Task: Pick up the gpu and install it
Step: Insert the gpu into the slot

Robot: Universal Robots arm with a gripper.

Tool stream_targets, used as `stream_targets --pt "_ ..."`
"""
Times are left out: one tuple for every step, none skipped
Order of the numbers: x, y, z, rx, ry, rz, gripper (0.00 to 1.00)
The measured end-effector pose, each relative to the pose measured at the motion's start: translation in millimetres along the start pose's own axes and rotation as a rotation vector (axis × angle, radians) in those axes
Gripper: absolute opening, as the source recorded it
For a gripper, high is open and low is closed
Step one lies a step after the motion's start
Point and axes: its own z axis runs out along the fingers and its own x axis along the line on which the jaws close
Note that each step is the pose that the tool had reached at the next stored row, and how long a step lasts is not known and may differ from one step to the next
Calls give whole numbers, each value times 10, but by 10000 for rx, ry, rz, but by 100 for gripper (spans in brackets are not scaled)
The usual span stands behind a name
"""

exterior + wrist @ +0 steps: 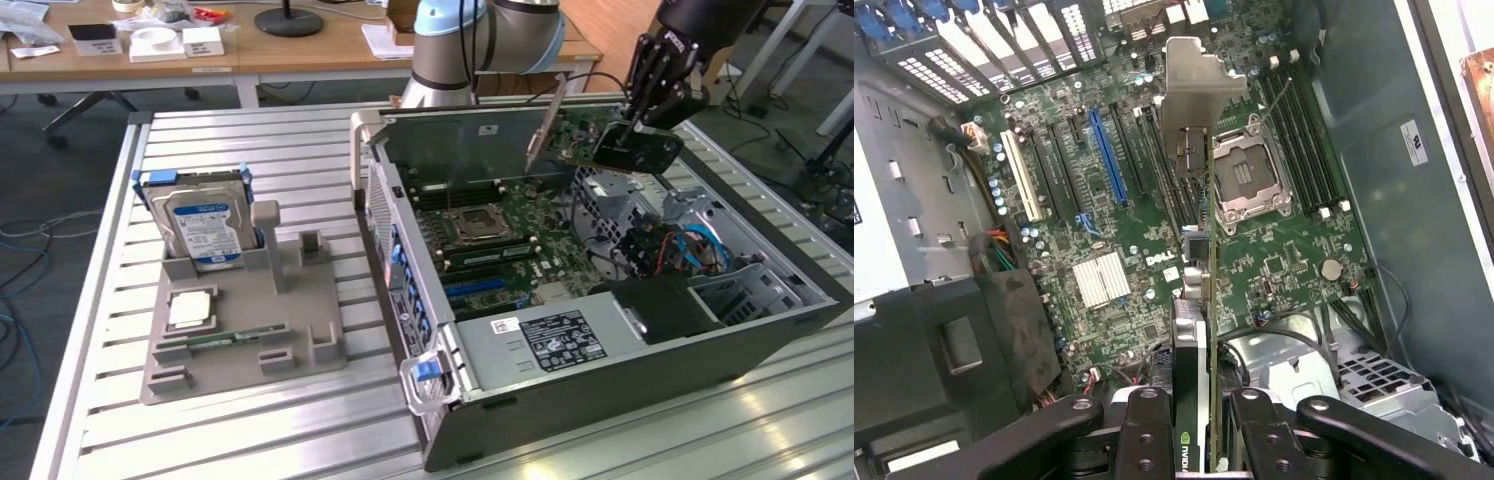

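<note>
**Gripper state.** The gripper [650, 112] has its fingers [1144, 435] closed on the gpu [627, 148], one finger on each face of the card. In the wrist view the gpu [1197, 300] appears edge-on, with its silver end bracket at the end away from the fingers.

**Position of the gpu.** The gpu hangs in the air above the open computer case [601, 390], over the far part of the case's interior. It touches neither the motherboard [521, 240] nor any slot. Seen from the wrist, the card's edge lies over the motherboard [1104, 200], between the blue expansion slot [1107, 155] and the CPU socket [1249, 175]. The card is not seated.

**Surroundings.** The computer case lies on its side, open side up, on the slatted metal surface [267, 140], toward the edge at the exterior view's right. A grey holder [267, 340] sits near the opposite edge, well apart from the case. It carries an upright hard drive [203, 225] with a blue label and a flat RAM stick [234, 338].
</note>
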Motion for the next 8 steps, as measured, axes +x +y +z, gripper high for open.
stream_targets --pt "0 0 0 0 0 0 27" --pt "0 0 0 0 0 0 27" --pt "0 0 0 0 0 -1 27" --pt "0 0 0 0 0 -1 27" --pt "0 0 0 0 0 0 27" --pt "0 0 0 0 0 0 27" --pt "0 0 0 0 -1 -1 27" --pt "0 0 0 0 0 -9 27"
